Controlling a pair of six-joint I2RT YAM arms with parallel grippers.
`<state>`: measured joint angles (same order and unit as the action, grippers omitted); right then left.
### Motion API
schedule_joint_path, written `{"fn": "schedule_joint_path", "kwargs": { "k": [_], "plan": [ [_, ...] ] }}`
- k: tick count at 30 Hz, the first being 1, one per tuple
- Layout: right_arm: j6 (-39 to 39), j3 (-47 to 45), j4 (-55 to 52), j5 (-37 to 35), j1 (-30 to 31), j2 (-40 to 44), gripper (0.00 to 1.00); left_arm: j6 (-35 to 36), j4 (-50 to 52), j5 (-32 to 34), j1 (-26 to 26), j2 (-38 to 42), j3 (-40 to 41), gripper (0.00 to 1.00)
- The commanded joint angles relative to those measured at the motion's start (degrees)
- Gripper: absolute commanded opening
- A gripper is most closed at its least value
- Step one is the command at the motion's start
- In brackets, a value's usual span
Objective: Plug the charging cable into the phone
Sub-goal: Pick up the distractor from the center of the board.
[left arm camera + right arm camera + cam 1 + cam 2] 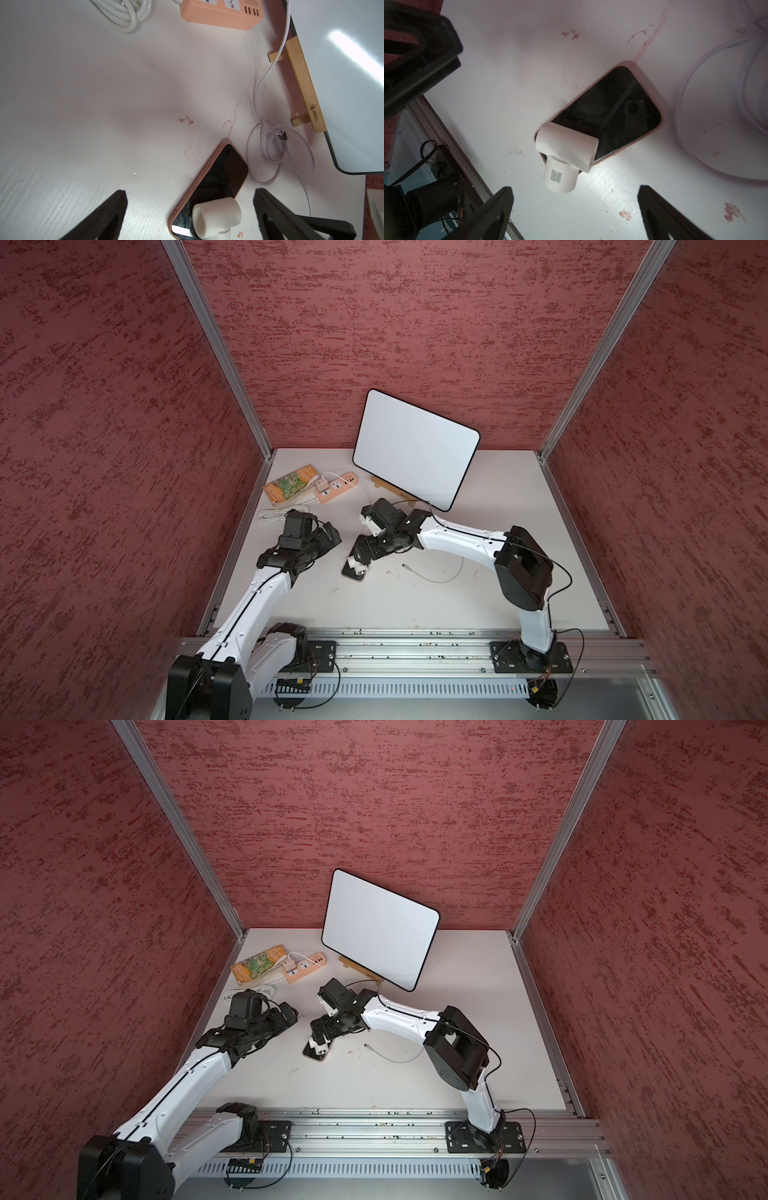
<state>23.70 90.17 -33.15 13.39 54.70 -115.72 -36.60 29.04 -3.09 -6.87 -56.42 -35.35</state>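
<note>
The phone (pixel 223 170), black-screened with a tan edge, lies flat on the white table (pixel 415 605). A white T-shaped pipe piece (pixel 564 149) rests on one end of it. In both top views the phone (pixel 353 573) is mostly hidden under my right gripper (pixel 365 551), which hangs open just above it. My left gripper (pixel 332 537) is open too, a little to the left and apart from the phone. The charging cable (pixel 272 132) lies loosely coiled beside the phone. Its silver plug tip (pixel 405 566) rests free on the table to the phone's right.
A white board (pixel 415 448) on a wooden stand (pixel 301 79) leans at the back. A pink power strip (pixel 334 487), a patterned book (pixel 291 485) and a thick white cord bundle (pixel 122 16) sit at the back left. Red walls close in three sides.
</note>
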Motion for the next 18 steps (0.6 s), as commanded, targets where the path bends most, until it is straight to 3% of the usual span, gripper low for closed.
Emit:
{"fn": "schedule_joint_path", "kwargs": {
  "k": [1, 18],
  "plan": [
    [-0.8, 2.9, -1.9, -1.4, 1.2, -1.8, 0.99, 0.0, -0.6, -0.8, 0.8, 0.7, 0.8, 1.00],
    [-0.6, 10.5, -6.6, -6.5, 3.8, -8.5, 0.99, 0.1, -0.9, -2.1, 1.5, 2.5, 1.1, 1.00]
  ]
}}
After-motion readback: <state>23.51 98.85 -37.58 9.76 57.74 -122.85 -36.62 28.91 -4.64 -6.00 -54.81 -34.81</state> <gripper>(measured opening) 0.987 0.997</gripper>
